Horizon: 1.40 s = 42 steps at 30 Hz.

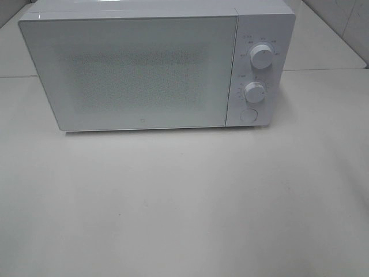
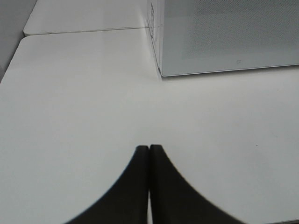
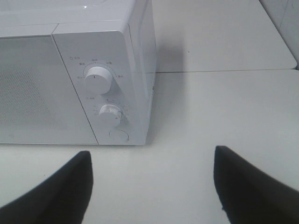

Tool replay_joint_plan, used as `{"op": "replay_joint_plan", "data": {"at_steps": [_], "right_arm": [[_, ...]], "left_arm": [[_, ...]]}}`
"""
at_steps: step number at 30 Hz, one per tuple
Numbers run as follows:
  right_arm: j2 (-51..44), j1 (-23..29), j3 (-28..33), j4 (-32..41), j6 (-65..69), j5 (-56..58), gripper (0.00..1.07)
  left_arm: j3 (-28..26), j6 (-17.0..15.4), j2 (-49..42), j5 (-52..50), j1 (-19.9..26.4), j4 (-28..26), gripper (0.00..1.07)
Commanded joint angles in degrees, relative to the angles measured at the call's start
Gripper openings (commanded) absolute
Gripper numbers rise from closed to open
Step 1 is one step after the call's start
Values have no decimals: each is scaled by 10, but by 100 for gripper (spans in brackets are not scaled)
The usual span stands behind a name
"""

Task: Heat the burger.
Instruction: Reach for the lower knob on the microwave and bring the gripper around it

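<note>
White table [image 1: 184, 208] holds a white microwave [image 1: 144, 69] with its door shut. Left gripper [image 2: 149, 148] has its two fingers [image 2: 135, 191] pressed together and holds nothing. Right gripper [image 3: 152, 151] is spread wide over the table near the knobs [image 3: 98, 79], and it holds nothing. I cannot tell where the burger is.
</note>
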Motion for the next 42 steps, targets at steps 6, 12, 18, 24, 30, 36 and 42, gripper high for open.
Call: {"op": "replay_joint_plan", "data": {"at_steps": [6,12,18,24,30,36,42], "right_arm": [[141,1,-2,5,5,-193,71],[262,1,-2,5,2,-348,71],[360,1,-2,-3,2,-441,71],[427,13,-2,-28,2,-491,71],[493,69,-2,-9,-3,-563,71],[547,128,-2,92,-46,-623,70],[588,179,-2,170,-112,-694,70]], "left_arm": [[2,-1,-11,-6,1,-3,0],[2,-1,-11,-6,1,-3,0],[2,-1,-11,-6,1,-3,0],[2,-1,-11,-6,1,-3,0],[2,-1,-11,-6,1,-3,0],[2,-1,-11,-6,1,-3,0],[2,-1,-11,-6,1,-3,0]]}}
